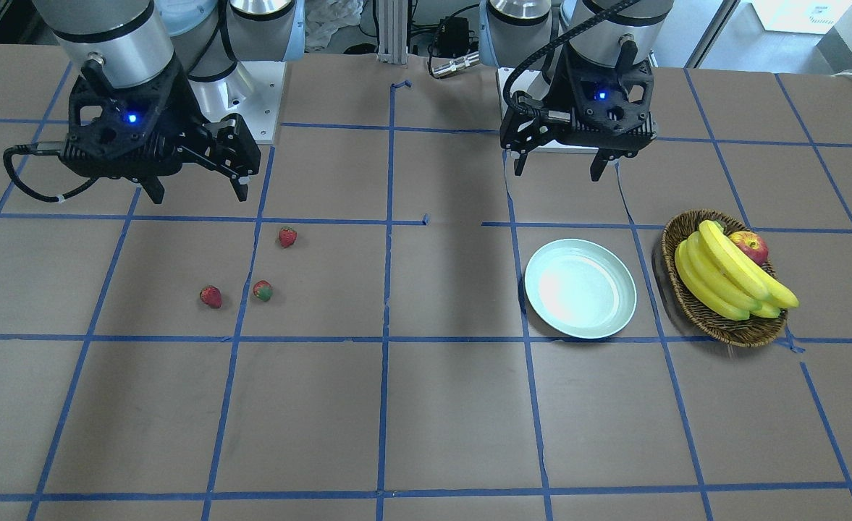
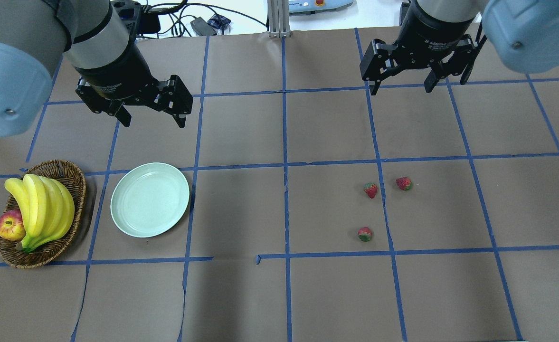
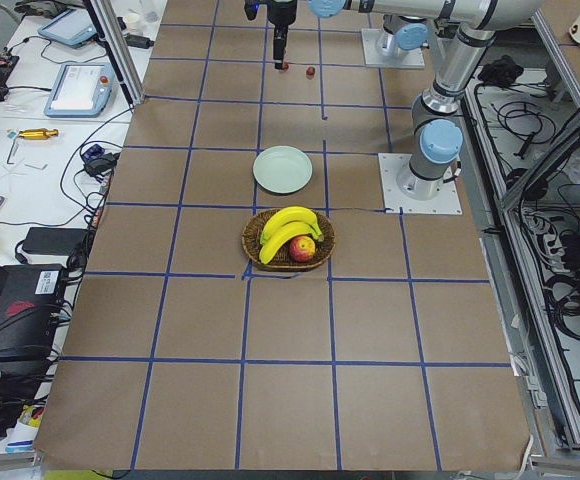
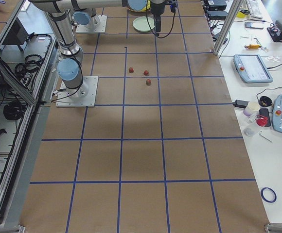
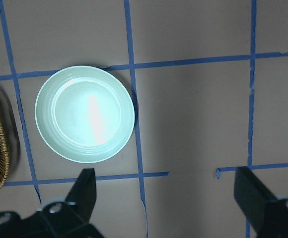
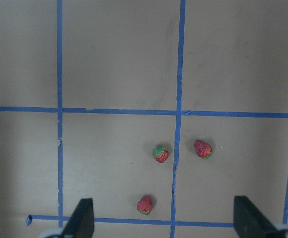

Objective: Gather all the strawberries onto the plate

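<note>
Three small red strawberries lie apart on the brown table: one (image 2: 371, 190), a second (image 2: 403, 183) just beside it, and a third (image 2: 365, 233) nearer the robot. The right wrist view shows them (image 6: 160, 153) too. My right gripper (image 2: 401, 89) hangs open above the table, beyond the strawberries and clear of them. The pale mint plate (image 2: 150, 199) sits empty on my left side, also in the left wrist view (image 5: 84, 114). My left gripper (image 2: 154, 121) hovers open just beyond the plate, holding nothing.
A brown wicker basket (image 2: 72, 172) with bananas (image 2: 42, 209) and an apple (image 2: 10, 225) stands left of the plate. Blue tape lines grid the table. Both arm bases stand at the robot's edge of the table.
</note>
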